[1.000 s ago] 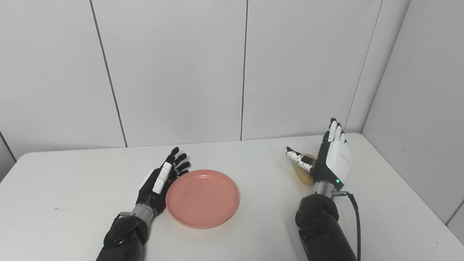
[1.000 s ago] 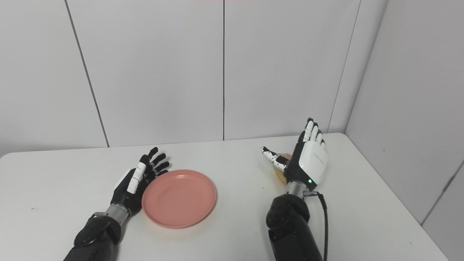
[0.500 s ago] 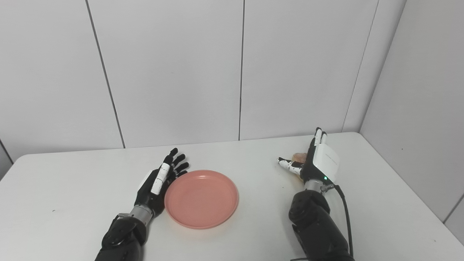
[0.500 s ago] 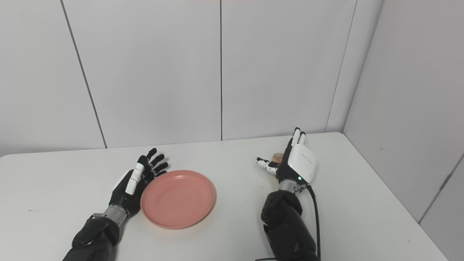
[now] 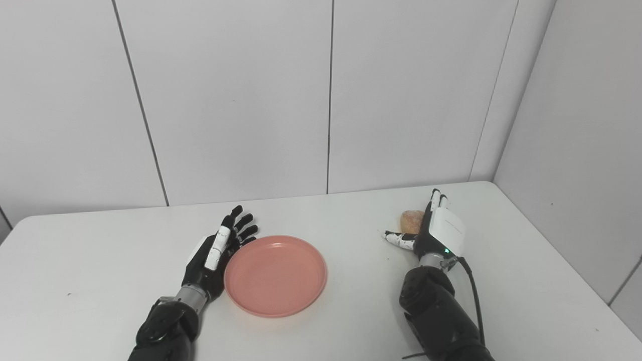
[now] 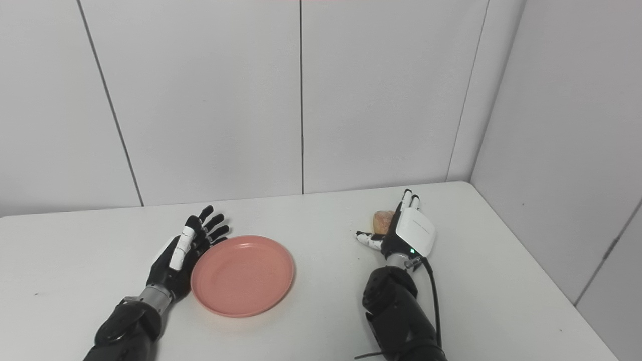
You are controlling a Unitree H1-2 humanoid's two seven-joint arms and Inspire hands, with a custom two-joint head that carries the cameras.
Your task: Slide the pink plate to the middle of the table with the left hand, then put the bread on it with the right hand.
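A white table (image 5: 351, 311) is bounded by pale panelled walls (image 5: 241, 100) behind and to the right of it. The pink plate (image 5: 275, 275) is taken as landmark; it lies flat on the table near the middle and is seen to carry nothing. The left hand (image 5: 215, 253) is laid along the plate's left rim, palm turned toward the plate; its fingers (image 5: 239, 225) are extended and spread, and nothing is held. Contact with the rim seems likely but cannot be confirmed. The bread (image 5: 412, 221), a small brown roll, is found on the table well to the right of the plate and slightly farther back. The right hand (image 5: 435, 231) is set on edge just right of the bread, fingers straight and thumb spread toward the plate; the bread sits in the open palm side, not enclosed. A black cable (image 5: 474, 301) is seen trailing from the right wrist.
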